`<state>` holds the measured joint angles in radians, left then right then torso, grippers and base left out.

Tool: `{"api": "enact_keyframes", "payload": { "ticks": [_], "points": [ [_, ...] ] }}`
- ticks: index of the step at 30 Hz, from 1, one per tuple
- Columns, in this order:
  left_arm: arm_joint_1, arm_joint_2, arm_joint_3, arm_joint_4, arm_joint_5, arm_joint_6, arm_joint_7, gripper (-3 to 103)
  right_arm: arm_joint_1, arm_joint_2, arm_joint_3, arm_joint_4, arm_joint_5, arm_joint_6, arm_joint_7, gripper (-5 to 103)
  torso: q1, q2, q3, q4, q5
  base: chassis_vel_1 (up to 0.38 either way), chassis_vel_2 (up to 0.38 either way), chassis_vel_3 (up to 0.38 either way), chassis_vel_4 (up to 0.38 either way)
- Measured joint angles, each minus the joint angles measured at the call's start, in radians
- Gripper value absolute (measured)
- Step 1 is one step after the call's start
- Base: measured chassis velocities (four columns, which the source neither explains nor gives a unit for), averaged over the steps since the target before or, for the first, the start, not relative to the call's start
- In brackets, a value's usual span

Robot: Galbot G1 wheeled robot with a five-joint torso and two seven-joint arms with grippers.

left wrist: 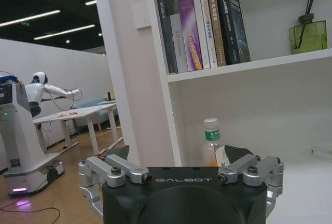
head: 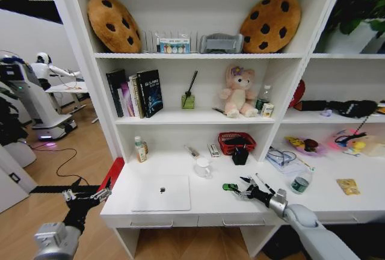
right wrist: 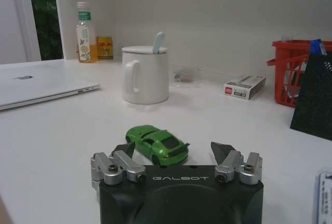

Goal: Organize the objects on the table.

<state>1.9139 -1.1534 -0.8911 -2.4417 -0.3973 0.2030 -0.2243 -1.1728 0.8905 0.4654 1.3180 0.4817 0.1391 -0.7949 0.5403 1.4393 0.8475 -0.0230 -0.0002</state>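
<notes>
Right hand (right wrist: 174, 156) spread, low on worktop (head: 210, 203), straddling green toy car (right wrist: 157, 143). Risk: wheels roll, car skids off. Left hand (head: 86, 197) spread, parked beside worktop.

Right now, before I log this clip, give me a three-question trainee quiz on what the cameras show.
1. True or false: the right gripper is shut on the green toy car.
2. Which lies nearest the right gripper on the table? A) laptop B) green toy car C) white mug
3. Fill in: the left gripper hangs beside the table's ___ end, off the desk top.

Key: 1 false, its fingers stand open with the car just ahead between them; 2 B; 3 left.
</notes>
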Motion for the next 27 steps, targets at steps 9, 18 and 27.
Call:
{"api": "enact_keyframes", "payload": {
  "ticks": [9,18,27],
  "points": [
    [0.000,0.000,0.000,0.000,0.000,0.000,0.000,100,-0.056,0.001,0.042,0.025,-0.051,0.026,-0.051,51,0.000,0.000,0.000,0.0000,0.0000,0.000,0.000,0.000,0.000],
    [0.000,0.000,0.000,0.000,0.000,0.000,0.000,100,-0.065,-0.006,0.067,0.030,-0.022,0.032,-0.056,35,0.000,0.000,0.000,-0.0001,0.0003,0.000,0.000,0.000,0.000],
    [0.000,0.000,0.000,0.000,0.000,0.000,0.000,100,-0.029,-0.049,0.043,0.027,0.025,0.025,-0.063,63,0.000,0.000,0.000,-0.0001,0.0001,0.000,0.000,0.000,0.000]
  ]
}}
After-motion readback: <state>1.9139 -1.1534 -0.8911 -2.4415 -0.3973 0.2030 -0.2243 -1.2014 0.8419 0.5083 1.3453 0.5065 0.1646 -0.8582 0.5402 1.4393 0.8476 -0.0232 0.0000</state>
